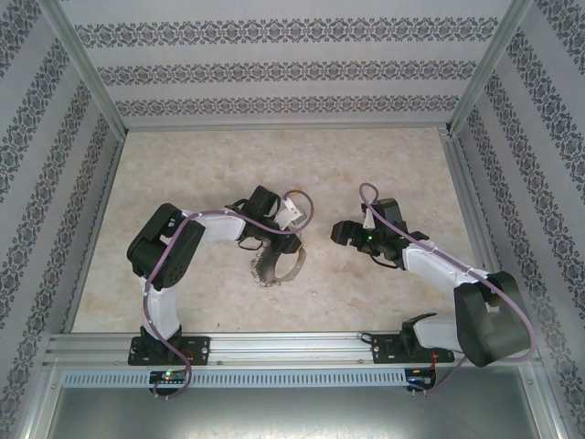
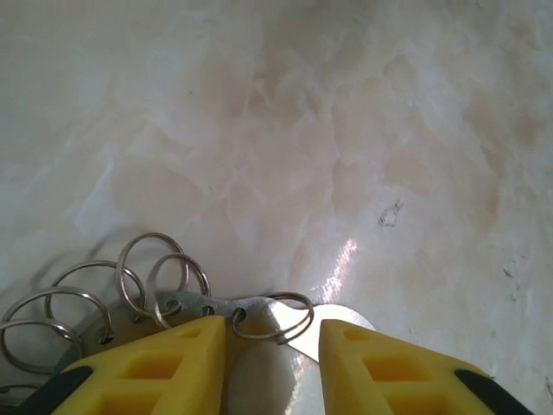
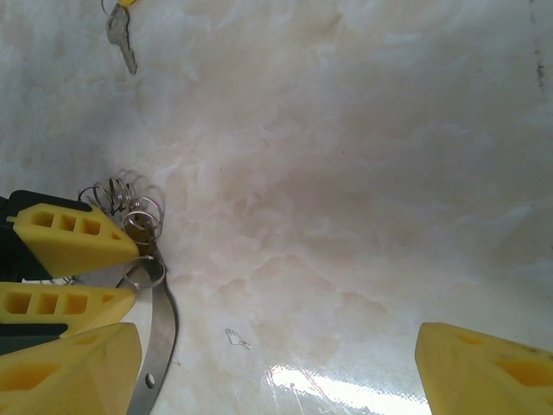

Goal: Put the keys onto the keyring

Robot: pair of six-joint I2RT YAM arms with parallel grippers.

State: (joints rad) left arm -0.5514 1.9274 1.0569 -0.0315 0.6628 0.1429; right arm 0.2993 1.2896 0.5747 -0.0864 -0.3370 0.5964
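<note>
While left gripper straddles keyring, key lies apart.

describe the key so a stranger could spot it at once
On the pale marbled tabletop, find the large thin metal ring fringed with small silvery loops, at the left tool. In the right wrist view, the tiny yellow-headed key with a short grey blade lies apart from it on bare table at the top left. Unlike the loops, it has colour and a blade.

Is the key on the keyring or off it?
Off. The key lies on the table, apart from the keyring, with bare tabletop between them.
</note>
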